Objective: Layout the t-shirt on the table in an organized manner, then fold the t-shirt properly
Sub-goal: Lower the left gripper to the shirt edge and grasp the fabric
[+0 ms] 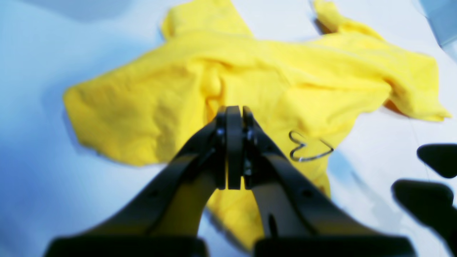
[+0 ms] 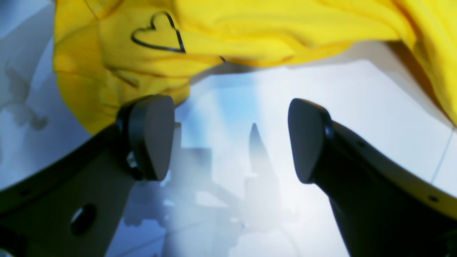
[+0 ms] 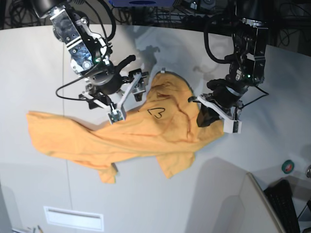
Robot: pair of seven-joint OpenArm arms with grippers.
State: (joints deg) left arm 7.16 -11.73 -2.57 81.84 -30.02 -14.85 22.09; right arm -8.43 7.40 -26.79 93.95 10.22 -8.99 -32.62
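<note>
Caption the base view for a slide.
Two arms flank a crumpled orange t-shirt on the table; right gripper open beside its heart print.

Both wrist views are soft and overexposed with a blue cast, while the base view is sharp and evenly lit.

Pale tabletop (image 3: 160,194) with thin dark seam. Crumpled orange t-shirt (image 3: 121,138) lies spread across middle, heart outline (image 3: 155,112) up. Small tape roll (image 3: 288,166) near right edge.

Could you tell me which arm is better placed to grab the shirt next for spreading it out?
Probably left: the right gripper is open but only beside the t-shirt; the left gripper is over it, starting to open.
</note>
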